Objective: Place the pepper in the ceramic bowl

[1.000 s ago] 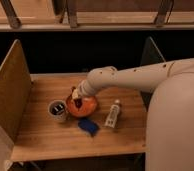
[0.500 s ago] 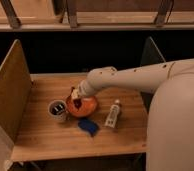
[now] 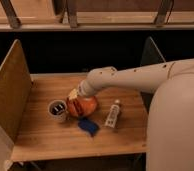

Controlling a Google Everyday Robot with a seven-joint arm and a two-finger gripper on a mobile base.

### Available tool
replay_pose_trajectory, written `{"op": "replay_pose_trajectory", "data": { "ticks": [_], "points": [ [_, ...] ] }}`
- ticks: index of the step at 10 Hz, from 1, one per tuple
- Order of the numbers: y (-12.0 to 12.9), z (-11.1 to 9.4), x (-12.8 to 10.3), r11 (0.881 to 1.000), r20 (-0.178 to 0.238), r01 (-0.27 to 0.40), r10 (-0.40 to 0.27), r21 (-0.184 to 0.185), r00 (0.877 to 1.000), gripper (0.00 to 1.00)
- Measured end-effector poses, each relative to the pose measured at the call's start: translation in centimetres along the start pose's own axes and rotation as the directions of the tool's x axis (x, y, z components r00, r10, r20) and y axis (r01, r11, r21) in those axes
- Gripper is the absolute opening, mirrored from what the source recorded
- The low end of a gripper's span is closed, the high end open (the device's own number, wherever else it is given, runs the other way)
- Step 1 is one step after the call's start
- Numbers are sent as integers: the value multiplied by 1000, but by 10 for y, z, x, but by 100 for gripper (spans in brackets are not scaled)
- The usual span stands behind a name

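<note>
The ceramic bowl (image 3: 88, 106) is a round glossy orange-red dish at the middle of the wooden table (image 3: 45, 135). My gripper (image 3: 74, 102) hangs at the end of the white arm, right over the bowl's left rim. A small dark red piece that looks like the pepper (image 3: 71, 107) shows at the gripper's tip, over the bowl's left edge. My gripper is open, so it is not held. The arm hides part of the bowl's far side.
A small pale cup (image 3: 57, 109) with dark contents stands just left of the bowl. A flat blue object (image 3: 88, 126) lies in front of the bowl. A white tube (image 3: 112, 115) lies to its right. A wooden panel (image 3: 10, 90) walls the left side.
</note>
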Motion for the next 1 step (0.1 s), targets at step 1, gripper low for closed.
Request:
{"op": "replay_pose_trajectory", "data": {
  "ticks": [1],
  "points": [
    [0,0,0,1000,0,0,0,0,1000,80]
  ]
}}
